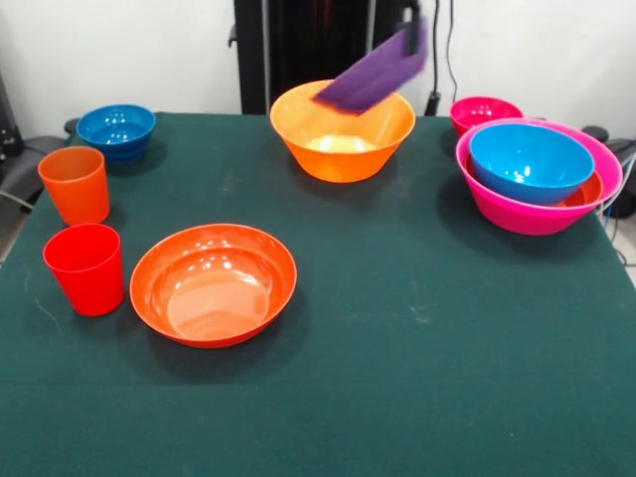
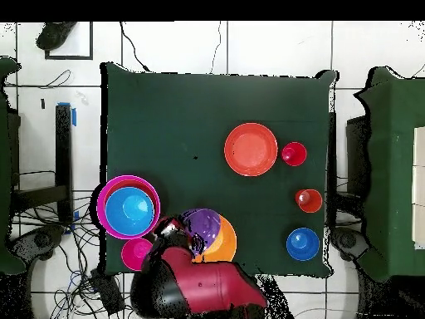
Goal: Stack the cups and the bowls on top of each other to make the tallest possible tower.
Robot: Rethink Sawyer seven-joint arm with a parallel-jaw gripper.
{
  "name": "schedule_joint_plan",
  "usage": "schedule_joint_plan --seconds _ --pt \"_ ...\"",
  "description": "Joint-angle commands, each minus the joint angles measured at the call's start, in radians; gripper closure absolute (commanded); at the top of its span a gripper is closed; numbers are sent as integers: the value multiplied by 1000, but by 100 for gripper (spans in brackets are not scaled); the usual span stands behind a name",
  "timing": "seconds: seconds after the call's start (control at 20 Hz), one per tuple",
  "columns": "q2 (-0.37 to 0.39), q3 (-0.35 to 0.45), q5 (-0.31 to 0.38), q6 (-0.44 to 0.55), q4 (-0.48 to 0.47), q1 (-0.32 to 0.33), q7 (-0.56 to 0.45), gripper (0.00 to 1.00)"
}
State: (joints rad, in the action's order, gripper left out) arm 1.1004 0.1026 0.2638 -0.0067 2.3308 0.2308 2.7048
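Note:
My gripper [image 1: 410,38] comes down at the top and is shut on the rim of a purple bowl [image 1: 373,75], holding it tilted in the air just above the yellow-orange bowl [image 1: 343,139]. In the overhead view the purple bowl [image 2: 202,225] overlaps the yellow-orange bowl [image 2: 227,242], with the gripper [image 2: 176,231] at its side. The tower stands at the right: a large pink bowl [image 1: 537,211] holding a red-orange shallow bowl [image 1: 588,193] and a blue bowl [image 1: 530,159]. An orange cup [image 1: 75,184] and a red cup [image 1: 84,268] stand at the left beside another red-orange shallow bowl [image 1: 214,283].
A small pink-red bowl [image 1: 484,111] sits behind the tower. A second blue bowl [image 1: 116,127] sits at the far left corner. The black pedestal [image 1: 298,45] rises behind the green table [image 1: 417,348]. Cables lie on the floor around the table.

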Motion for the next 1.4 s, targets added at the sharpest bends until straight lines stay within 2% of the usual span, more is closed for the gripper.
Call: schedule_joint_plan --seconds 0.05,0.2,0.3,0.45,0.65,0.8,0.95,1.2,1.4 --pt "-59 -24 -188 -65 111 -133 264 100" --pt "-112 -46 -260 -142 120 -193 289 100" --pt "-123 -40 -275 -161 125 -188 282 100" --pt "-180 -50 -313 -228 118 -226 304 100" --pt "-237 -55 -352 -297 102 -248 304 100" --pt "-275 -51 -350 -338 83 -228 291 100" --pt "-329 -59 -375 -387 51 -245 291 100" --pt "-344 -43 -396 -435 58 -243 315 100" --pt "-355 -4 -461 -448 63 -283 365 100"
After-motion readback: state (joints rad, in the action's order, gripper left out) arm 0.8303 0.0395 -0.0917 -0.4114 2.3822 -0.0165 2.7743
